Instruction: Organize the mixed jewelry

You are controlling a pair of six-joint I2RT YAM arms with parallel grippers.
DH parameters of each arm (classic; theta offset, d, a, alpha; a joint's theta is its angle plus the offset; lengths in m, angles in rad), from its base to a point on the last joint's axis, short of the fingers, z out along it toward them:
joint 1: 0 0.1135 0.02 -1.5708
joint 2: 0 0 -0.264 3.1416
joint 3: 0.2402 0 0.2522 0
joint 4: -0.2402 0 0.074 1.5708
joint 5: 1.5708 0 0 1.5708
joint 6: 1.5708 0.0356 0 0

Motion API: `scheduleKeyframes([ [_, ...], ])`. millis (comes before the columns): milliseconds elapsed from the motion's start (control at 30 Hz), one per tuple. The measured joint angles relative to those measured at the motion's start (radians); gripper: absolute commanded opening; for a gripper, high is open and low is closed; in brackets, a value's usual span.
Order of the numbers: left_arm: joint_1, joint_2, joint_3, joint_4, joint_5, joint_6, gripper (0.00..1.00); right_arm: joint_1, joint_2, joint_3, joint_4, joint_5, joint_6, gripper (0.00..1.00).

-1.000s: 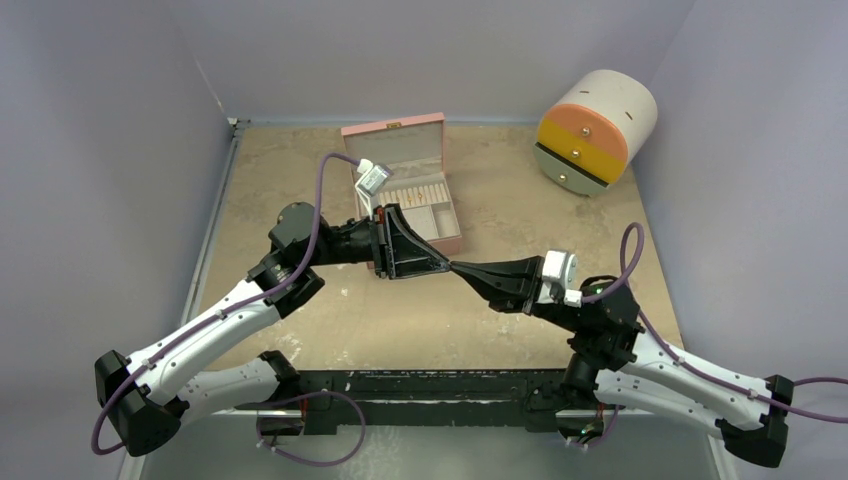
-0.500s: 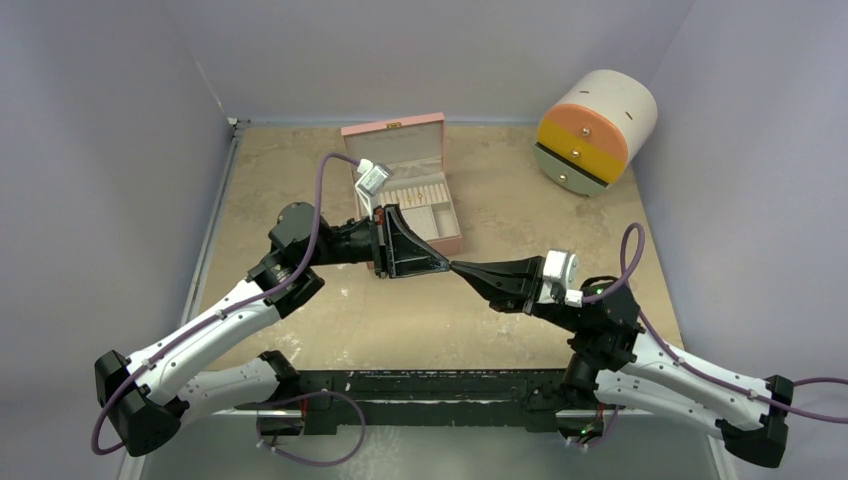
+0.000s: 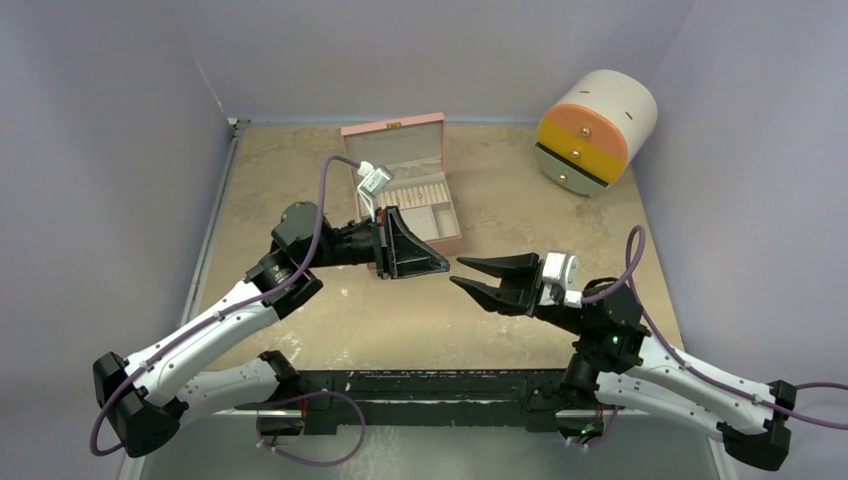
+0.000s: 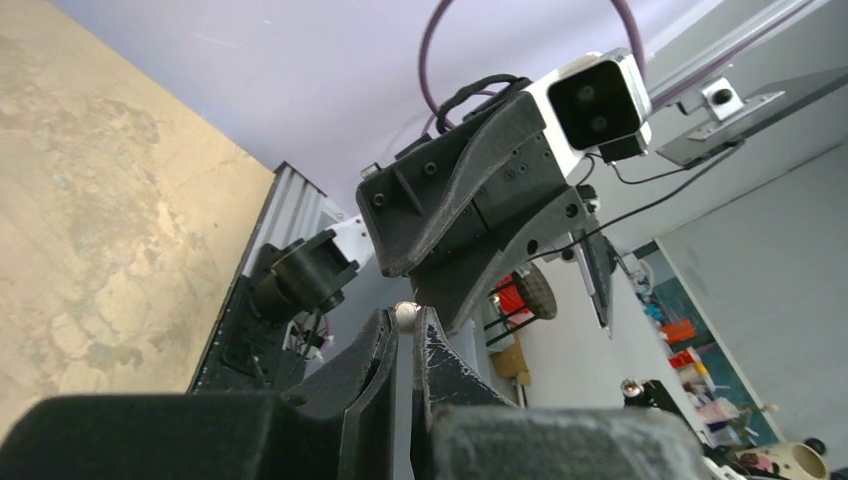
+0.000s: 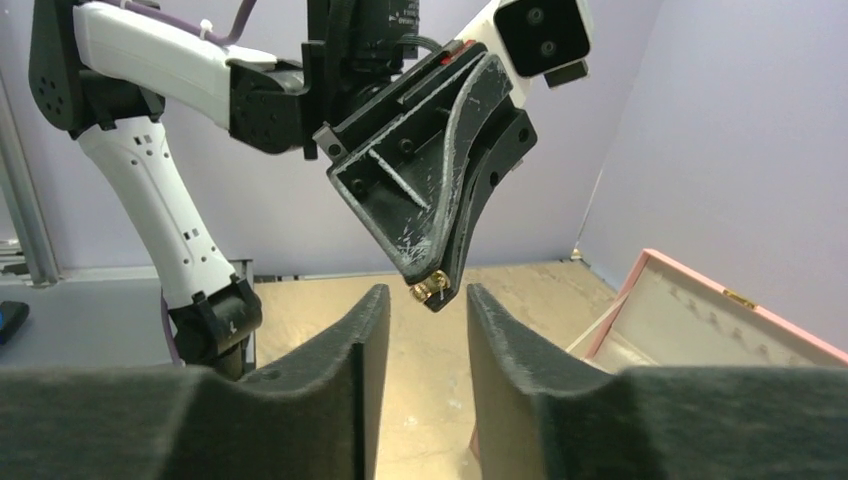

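Observation:
A tiny gold-coloured stud (image 5: 430,289) of the mixed jewelry is pinched at the very tip of my left gripper (image 3: 445,266), which is shut on it. In the left wrist view the stud (image 4: 406,314) shows as a small shiny ball between the closed fingertips of that gripper (image 4: 407,322). My right gripper (image 3: 457,273) faces it tip to tip above the table, open. Its fingers (image 5: 360,330) stand apart on either side of the stud without touching it. The rest of the jewelry cannot be made out.
An open pink jewelry box (image 3: 436,232) with cream compartments stands just behind the left gripper; its lid (image 5: 700,315) shows in the right wrist view. A white cylinder with orange and yellow drawers (image 3: 597,130) lies at the back right.
The right gripper was shut tip to tip against the left gripper; it has now opened and drawn back slightly. The left gripper closed on the stud and keeps it.

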State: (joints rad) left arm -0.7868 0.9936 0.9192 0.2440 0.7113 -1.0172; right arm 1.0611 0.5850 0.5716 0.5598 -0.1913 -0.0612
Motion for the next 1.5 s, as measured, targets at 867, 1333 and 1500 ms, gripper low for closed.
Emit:
scheduleKeyframes([
  [867, 0.016, 0.123, 0.377, -0.832, -0.567, 0.491, 0.00, 0.000, -0.150, 0.000, -0.397, 0.225, 0.039, 0.54],
  [1333, 0.150, 0.416, 0.440, -0.960, -0.773, 0.551, 0.00, 0.000, -0.038, 0.019, -0.507, 0.319, 0.145, 0.55],
  [1500, 0.152, 0.533, 0.517, -0.972, -0.806, 0.558, 0.00, 0.000, -0.019, 0.019, -0.510, 0.340, 0.176, 0.56],
])
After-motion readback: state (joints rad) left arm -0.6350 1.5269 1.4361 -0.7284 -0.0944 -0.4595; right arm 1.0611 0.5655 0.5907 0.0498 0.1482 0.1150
